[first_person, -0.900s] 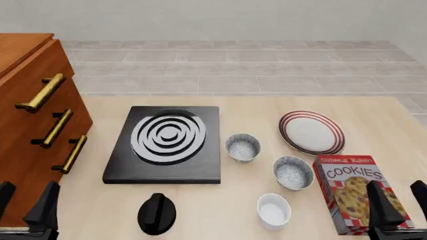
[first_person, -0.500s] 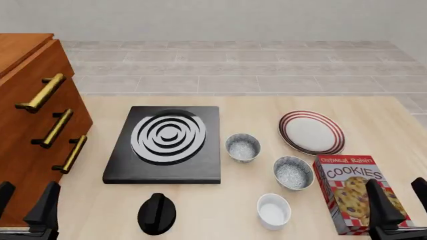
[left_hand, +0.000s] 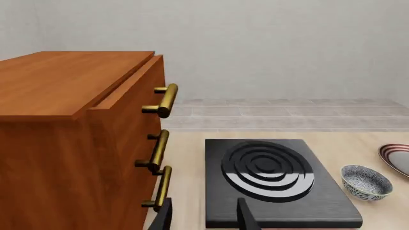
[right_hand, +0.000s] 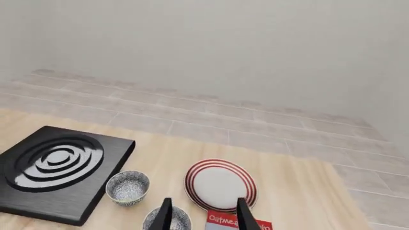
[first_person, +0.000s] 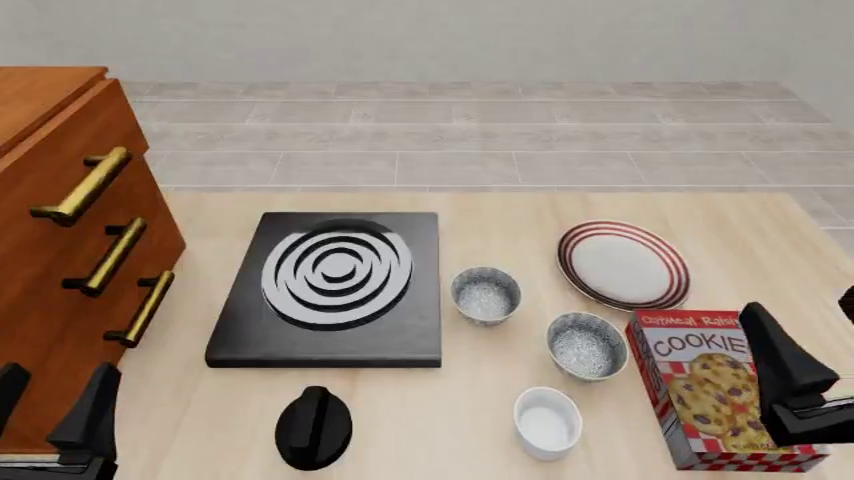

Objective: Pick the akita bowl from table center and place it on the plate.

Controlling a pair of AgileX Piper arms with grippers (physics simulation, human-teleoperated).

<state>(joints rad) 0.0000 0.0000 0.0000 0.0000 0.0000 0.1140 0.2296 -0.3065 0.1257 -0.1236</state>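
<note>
The akita bowl (first_person: 486, 293), small and grey speckled, stands upright near the table's middle, just right of the black burner; it also shows in the left wrist view (left_hand: 366, 182) and the right wrist view (right_hand: 128, 187). The plate (first_person: 623, 265), white with dark-red rings, lies flat behind and to the right of it (right_hand: 221, 185). My right gripper (first_person: 814, 340) hangs open above the cookie box at the right edge, well apart from the bowl. Open and holding nothing, my left gripper (first_person: 51, 400) sits at the front left corner.
A wider, darker speckled bowl (first_person: 587, 345) and a plain white bowl (first_person: 549, 420) stand in front of the akita bowl. A cookie box (first_person: 707, 390) lies front right. A black burner slab (first_person: 334, 285), a black knob (first_person: 314, 428) and a wooden drawer cabinet (first_person: 67, 250) fill the left.
</note>
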